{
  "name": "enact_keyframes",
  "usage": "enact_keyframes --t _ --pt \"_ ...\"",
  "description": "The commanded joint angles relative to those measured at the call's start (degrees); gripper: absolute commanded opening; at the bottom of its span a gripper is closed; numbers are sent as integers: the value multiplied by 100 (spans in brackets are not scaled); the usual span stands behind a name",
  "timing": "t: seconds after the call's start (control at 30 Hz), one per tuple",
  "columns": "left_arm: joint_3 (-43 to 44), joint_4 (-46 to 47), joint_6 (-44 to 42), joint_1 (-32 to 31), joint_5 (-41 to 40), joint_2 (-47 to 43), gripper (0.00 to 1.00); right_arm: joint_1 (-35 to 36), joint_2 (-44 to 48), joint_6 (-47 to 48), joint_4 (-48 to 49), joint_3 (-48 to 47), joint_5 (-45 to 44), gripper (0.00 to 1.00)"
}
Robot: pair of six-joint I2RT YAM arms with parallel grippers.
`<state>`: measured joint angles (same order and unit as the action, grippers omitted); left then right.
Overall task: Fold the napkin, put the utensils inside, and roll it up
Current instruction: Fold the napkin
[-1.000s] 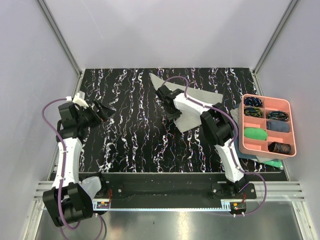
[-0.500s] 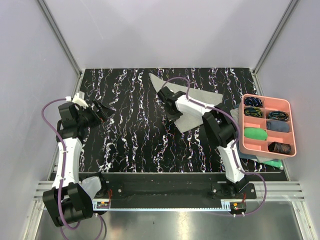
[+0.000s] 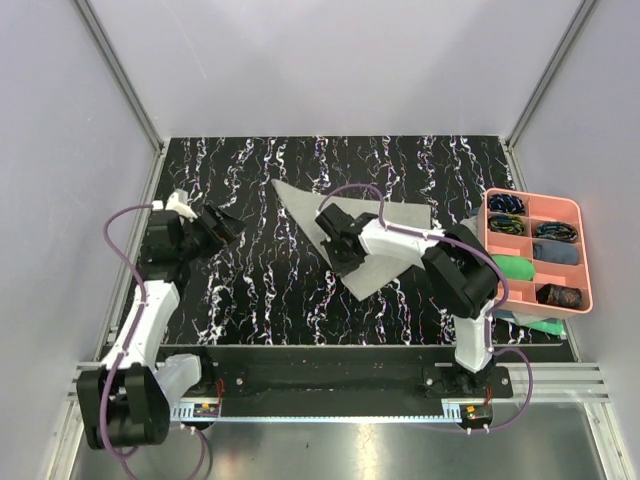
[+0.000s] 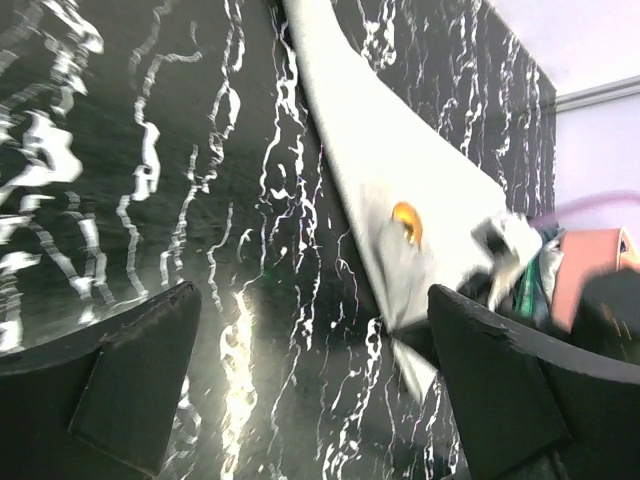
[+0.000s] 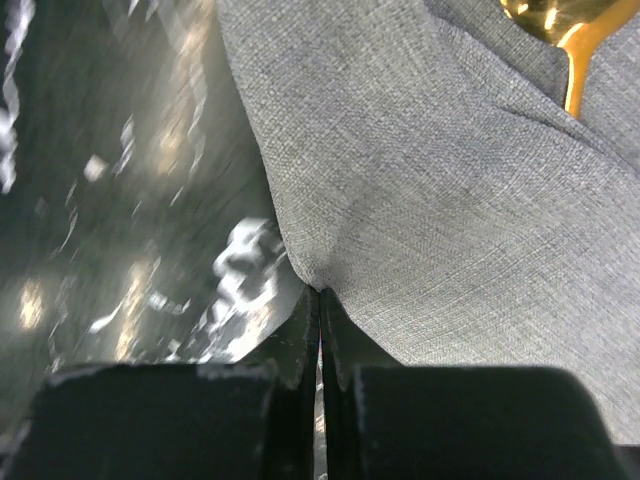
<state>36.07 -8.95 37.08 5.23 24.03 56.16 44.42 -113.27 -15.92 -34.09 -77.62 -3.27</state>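
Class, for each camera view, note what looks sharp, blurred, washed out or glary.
Top external: sharp and evenly lit. Left wrist: napkin washed out white, table veins smeared. Right wrist: napkin weave crisp, table blurred with glare spots.

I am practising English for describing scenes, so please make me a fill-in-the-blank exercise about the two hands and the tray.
1. The right hand pinches the edge of the napkin with its jaws ____.
2. The left hand stands ____ and holds nothing.
3. The tray with compartments is ____ in colour.
Missing words: shut; open; pink.
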Motion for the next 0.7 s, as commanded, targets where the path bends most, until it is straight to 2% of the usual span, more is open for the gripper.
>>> enact_keyframes --t 0.0,0.17,0.33,0.4,0.53,0.67 --pt "-197 1456 641 -339 -479 605 96 330 304 -402 -63 809 774 0" --pt "-303 2667 836 -365 -505 1589 82 576 727 -614 139 1336 994 0" --pt "57 3355 1134 -356 -294 2855 68 611 1035 -710 306 1487 1249 1" --pt "110 3689 1275 -365 -241 3276 62 611 1088 -711 297 1478 1276 9" --pt "242 3936 1319 -409 -250 3761 59 611 1132 -693 324 1382 1390 24" --pt "417 4147 1293 -462 -311 4156 56 611 1202 -710 359 1329 1513 32"
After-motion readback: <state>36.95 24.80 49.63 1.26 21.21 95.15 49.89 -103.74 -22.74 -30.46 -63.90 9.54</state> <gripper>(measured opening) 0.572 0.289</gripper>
